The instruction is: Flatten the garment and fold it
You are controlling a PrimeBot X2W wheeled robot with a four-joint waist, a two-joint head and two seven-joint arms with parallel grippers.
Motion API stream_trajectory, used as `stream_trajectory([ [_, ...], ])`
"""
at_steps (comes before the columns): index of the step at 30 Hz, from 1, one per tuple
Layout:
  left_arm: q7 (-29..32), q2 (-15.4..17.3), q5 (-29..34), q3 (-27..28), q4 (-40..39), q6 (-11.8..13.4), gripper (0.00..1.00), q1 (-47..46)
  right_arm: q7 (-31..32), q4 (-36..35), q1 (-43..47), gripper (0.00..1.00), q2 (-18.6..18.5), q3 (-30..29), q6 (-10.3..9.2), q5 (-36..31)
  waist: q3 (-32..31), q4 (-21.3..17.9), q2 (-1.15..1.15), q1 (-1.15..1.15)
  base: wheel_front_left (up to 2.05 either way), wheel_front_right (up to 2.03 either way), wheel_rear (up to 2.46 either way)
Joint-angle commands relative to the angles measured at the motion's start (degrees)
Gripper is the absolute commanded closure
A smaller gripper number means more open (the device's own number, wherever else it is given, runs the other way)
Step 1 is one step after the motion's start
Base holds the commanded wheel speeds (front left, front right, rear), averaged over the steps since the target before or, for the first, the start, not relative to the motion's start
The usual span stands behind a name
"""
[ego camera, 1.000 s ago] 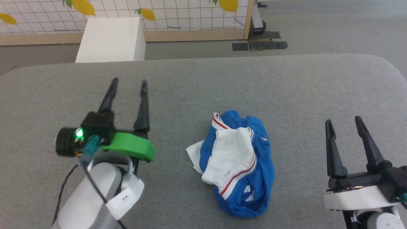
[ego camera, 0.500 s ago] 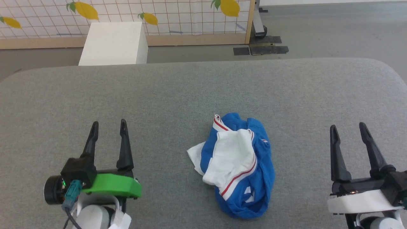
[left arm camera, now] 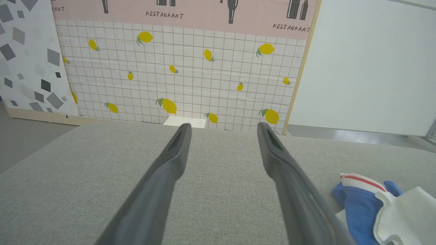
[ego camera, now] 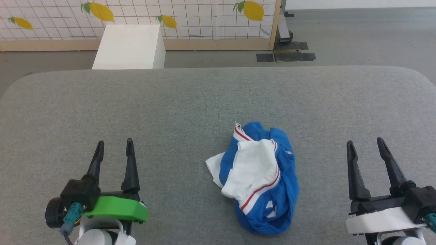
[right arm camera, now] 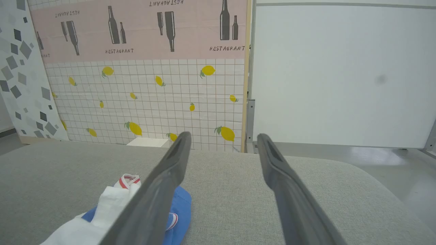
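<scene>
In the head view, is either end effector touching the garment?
No, the left end effector and right end effector stand open either side of the crumpled garment, grey surface showing between.

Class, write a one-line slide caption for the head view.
Crumpled blue-and-white garment lies on the grey table between the open left gripper and open right gripper.

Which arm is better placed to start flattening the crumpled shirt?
Right, probably: the right pincer stands open and closer to the garment than the left pincer, also open. Flattening will likely need both.
</scene>
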Motion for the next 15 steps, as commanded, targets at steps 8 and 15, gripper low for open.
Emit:
stream_trajectory([
  [8, -0.2, -0.9, 2.6, 1.3, 0.6, -1.3, 0.00, 0.6, -0.1, 0.5, 0.5, 0.00, 0.0, 0.1, -0.10, 0.2, 0.1, 0.1, 0.00, 0.00, 0.00, 0.00, 0.00],
  [15, -0.2, -1.1, 3.2, 1.7, 1.1, -1.8, 0.00, 0.5, -0.1, 0.7, 0.5, 0.00, 0.0, 0.2, -0.10, 0.3, 0.1, 0.2, 0.00, 0.00, 0.00, 0.00, 0.00],
])
